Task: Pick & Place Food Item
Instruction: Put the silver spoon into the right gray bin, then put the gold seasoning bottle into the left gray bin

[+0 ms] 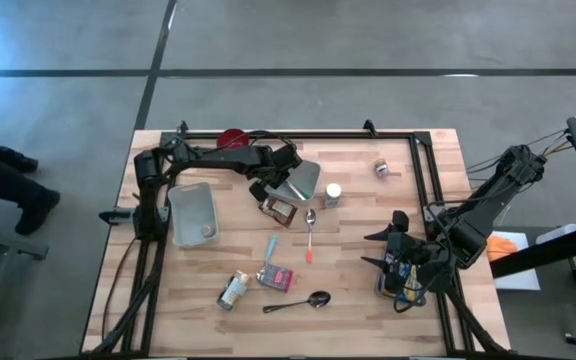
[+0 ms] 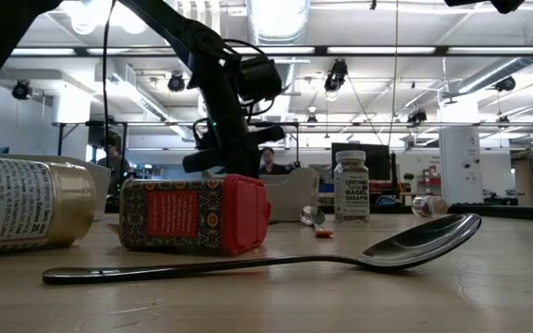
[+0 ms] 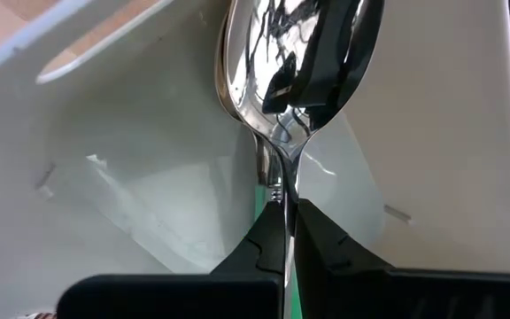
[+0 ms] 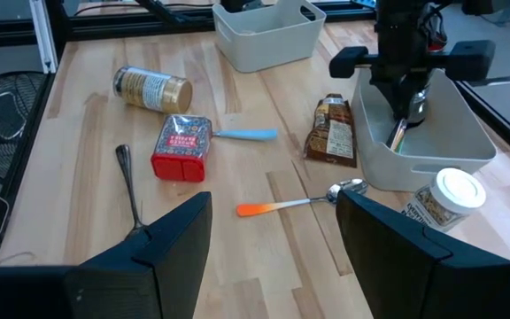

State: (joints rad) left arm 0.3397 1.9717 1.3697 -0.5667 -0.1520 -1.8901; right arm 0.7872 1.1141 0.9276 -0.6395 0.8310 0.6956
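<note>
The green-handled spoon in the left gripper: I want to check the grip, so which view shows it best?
The left wrist view: the spoon fills it, its neck pinched between the shut left gripper fingers over the bin. The right wrist view shows it small under that gripper. The high view shows it small too; the low view does not show it clearly.

From overhead we look straight down on the whole surface [image 1: 368,300]. Down low we sit level with it, right behind a metal spoon [image 2: 340,254] and red tin [image 2: 192,215], facing the room. The left wrist camera is pressed close against a spoon bowl [image 3: 290,62]. The right wrist looks across from farther back, sharing that red tin [image 4: 181,146].
</note>
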